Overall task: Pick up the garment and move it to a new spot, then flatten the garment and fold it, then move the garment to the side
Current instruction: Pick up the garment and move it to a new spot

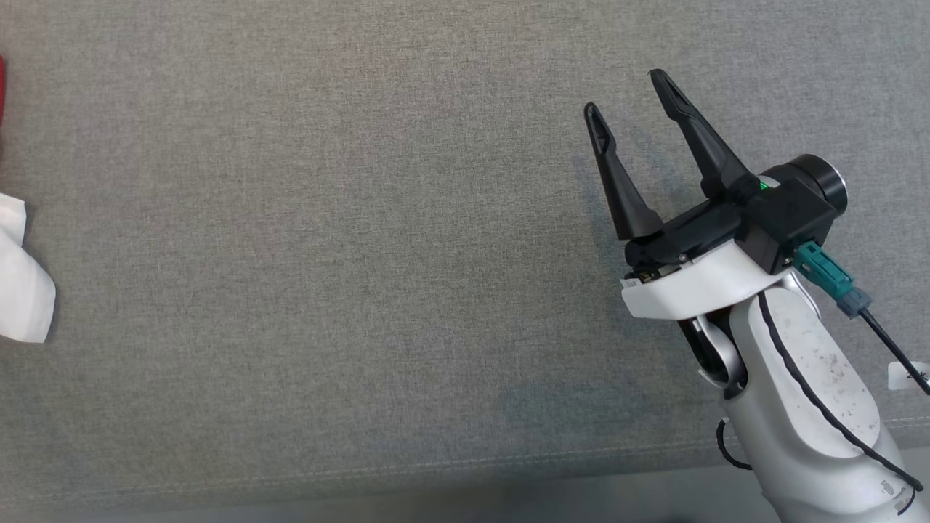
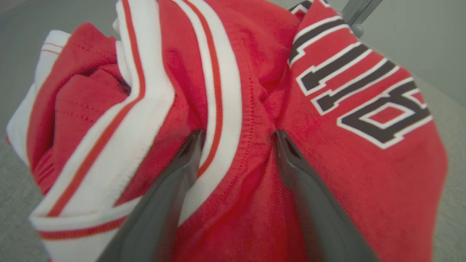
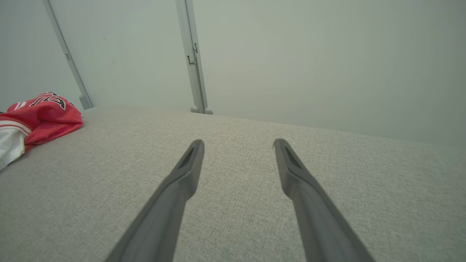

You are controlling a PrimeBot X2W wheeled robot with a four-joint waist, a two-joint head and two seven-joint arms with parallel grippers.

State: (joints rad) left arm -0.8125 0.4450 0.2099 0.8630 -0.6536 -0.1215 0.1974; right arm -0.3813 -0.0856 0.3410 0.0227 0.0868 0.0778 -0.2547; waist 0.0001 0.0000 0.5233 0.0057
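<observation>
The garment (image 2: 255,91) is a crumpled red jersey with white and red striped trim and black, white-edged numbers. In the left wrist view my left gripper (image 2: 238,136) stands open, its two fingertips pressed into the folds with a ridge of red cloth between them. A white corner of the garment (image 1: 22,283) shows at the head view's left edge, and the bunched garment (image 3: 40,116) lies far left in the right wrist view. My right gripper (image 1: 628,91) hovers open and empty over bare grey fabric at the right, far from the garment.
The grey fabric surface (image 1: 363,254) runs across the head view, with a stitched front seam along the bottom. A pale wall with metal rails (image 3: 193,62) stands behind the surface. My right forearm (image 1: 799,392) fills the lower right.
</observation>
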